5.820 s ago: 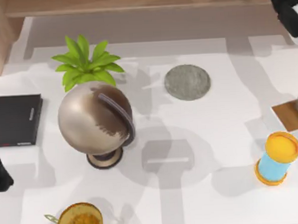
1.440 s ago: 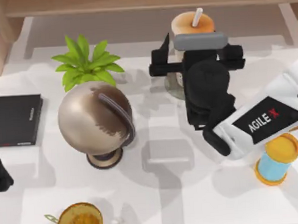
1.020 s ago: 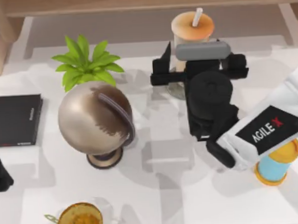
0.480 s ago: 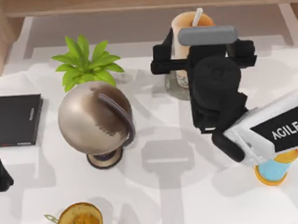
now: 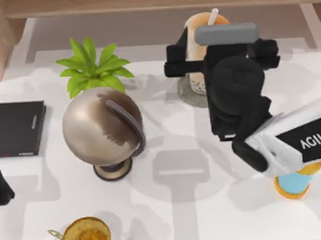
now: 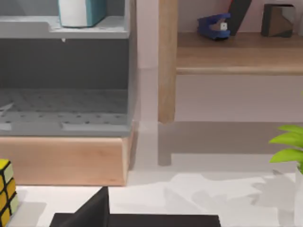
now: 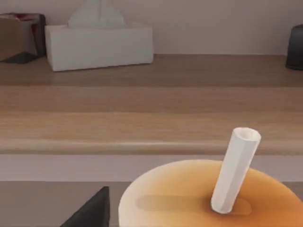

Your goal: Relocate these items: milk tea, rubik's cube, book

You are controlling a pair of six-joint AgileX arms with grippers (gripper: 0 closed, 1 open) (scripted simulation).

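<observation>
**Milk tea on the coaster; two items to go**

We judge the milk tea (image 5: 199, 48) placed: it stands upright on the grey coaster (image 5: 187, 95) at the bench's (image 5: 171, 216) far edge. Our right hand (image 5: 219, 41) sits at the cup; we cannot tell whether it grips. The rubik's cube (image 6: 5, 191) and the book (image 6: 78, 12) on its shelf look untouched.
</observation>
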